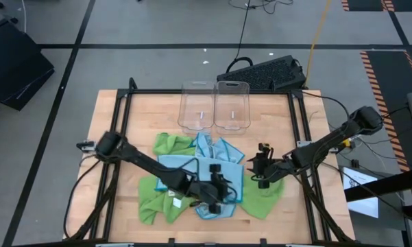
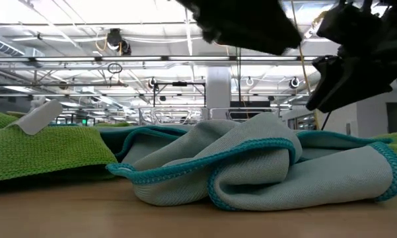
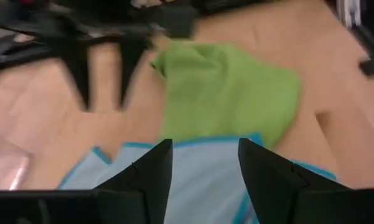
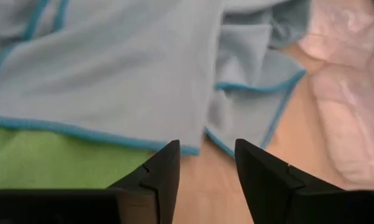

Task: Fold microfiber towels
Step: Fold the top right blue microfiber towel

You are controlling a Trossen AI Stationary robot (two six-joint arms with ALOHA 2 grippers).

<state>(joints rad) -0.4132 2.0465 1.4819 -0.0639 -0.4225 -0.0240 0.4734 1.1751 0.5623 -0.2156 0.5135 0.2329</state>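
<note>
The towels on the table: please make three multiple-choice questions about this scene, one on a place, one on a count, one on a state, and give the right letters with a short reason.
1. Where do the clear bins stand?
A. at the table's far edge, beyond the towel pile
B. on top of the towels
C. on the floor

2. How many clear bins are there?
A. one
B. two
C. four

3. How do the towels lie?
A. folded in a neat stack
B. crumpled in a loose heap
C. packed inside the bins

Answers:
1 A, the high view shows them beyond the pile.
2 B, two stand side by side.
3 B, blue and green cloths overlap, rumpled, on the wood.
</note>
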